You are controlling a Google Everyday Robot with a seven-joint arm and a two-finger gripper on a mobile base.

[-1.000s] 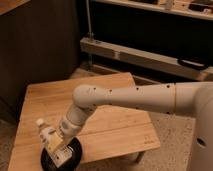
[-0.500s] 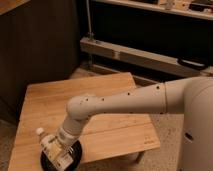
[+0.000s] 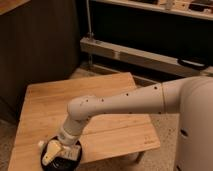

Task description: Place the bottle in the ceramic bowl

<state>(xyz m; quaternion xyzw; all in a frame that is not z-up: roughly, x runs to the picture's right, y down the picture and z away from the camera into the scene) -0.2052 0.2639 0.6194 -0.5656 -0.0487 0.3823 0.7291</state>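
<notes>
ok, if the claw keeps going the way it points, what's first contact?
Probably the ceramic bowl: the claw, over its near-left part, points down into it. Depth is unclear.

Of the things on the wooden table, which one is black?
The bowl, round and glossy black, at the table's near left edge. The bottle in it is cream-white, below the pincer.

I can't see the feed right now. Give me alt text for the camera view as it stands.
The white robot arm reaches down to the near left corner of a wooden table, its gripper open above the cream-white bottle lying in the black ceramic bowl. Dark cabinets and a metal rail stand behind the table.
</notes>
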